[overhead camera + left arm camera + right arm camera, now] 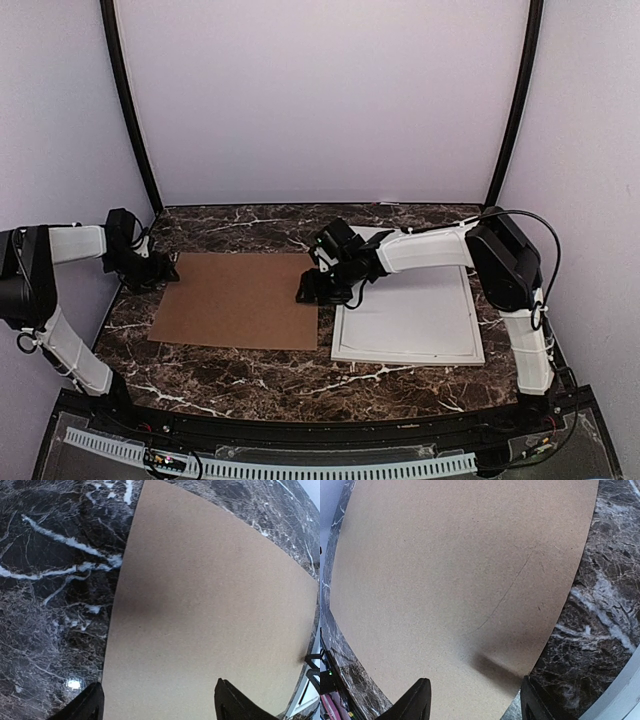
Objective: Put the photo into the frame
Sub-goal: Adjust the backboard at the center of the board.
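The left hand [160,707], fingers apart and gripping nothing, hangs over the board's [210,605] edge, at the left of the top view. The right hand [472,702], fingers likewise apart, hangs over the board's right edge at centre. The white frame [405,357] lies flat on the counter [300,385], right of centre, just beside the board.

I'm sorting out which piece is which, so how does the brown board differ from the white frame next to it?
The brown board is plain brown; the white frame is white. The board is a flat, featureless sheet, while the frame shows a thin border around its panel. The board lies left of centre, the frame to its right. Both are rectangles of similar size lying flat on the marble table.
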`<state>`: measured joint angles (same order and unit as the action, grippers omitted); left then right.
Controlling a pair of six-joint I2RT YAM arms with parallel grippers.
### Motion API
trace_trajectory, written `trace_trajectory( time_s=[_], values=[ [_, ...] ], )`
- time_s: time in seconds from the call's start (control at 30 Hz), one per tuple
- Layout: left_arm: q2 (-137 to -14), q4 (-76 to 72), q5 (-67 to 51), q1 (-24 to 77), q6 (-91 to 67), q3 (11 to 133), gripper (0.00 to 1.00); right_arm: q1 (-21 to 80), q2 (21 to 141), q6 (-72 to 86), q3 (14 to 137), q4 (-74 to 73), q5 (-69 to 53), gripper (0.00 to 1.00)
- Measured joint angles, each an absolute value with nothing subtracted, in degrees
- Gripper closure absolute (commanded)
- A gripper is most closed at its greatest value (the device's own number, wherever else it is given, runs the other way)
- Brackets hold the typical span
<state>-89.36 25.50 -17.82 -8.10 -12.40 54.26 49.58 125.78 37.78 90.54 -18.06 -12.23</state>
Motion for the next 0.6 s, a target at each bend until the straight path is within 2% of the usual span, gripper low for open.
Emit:
trace_trajectory(
  time_s=[0.23, 0.6],
  values=[
    [-94.96, 26.63, -16.01, -8.12, -12.47, 54.43, 0.23, 49.56, 125.38, 38.22, 89.41, -16.47, -12.51, 0.37],
    [-96.84, 26.20, -20.12, -9.39, -12.40, 55.07, 0.32, 49.32, 124.97, 41.74, 87.85, -13.82, -13.41, 0.37]
  ],
)
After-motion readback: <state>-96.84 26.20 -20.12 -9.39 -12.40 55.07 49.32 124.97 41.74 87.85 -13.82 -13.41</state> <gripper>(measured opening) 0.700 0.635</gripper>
